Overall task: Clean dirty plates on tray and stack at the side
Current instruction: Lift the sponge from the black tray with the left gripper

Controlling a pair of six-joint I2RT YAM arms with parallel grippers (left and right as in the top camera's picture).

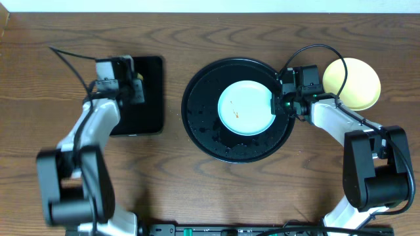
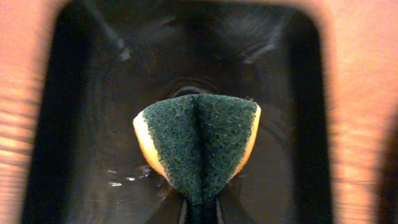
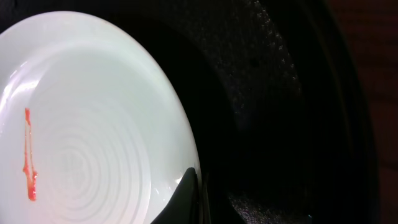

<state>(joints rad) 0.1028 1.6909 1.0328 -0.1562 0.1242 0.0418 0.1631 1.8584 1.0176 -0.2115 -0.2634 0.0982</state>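
A pale mint-blue plate (image 1: 244, 108) lies in the middle of the round black tray (image 1: 197, 128). It carries a thin orange-red streak (image 3: 28, 155). My right gripper (image 1: 277, 102) is shut on the plate's right rim; in the right wrist view the jaws (image 3: 200, 196) pinch the plate (image 3: 93, 124) edge above the wet tray (image 3: 280, 93). A pale yellow plate (image 1: 357, 82) sits on the table to the right of the tray. My left gripper (image 1: 133, 80) is shut on a folded green-and-yellow sponge (image 2: 199, 140), pinched at its lower end (image 2: 199, 214).
The sponge hangs over a smaller black rectangular tray (image 1: 149, 105), wet inside (image 2: 81, 137), left of the round tray. Brown wooden table (image 1: 197, 196) surrounds everything. A black cable (image 1: 65, 54) trails to the left arm.
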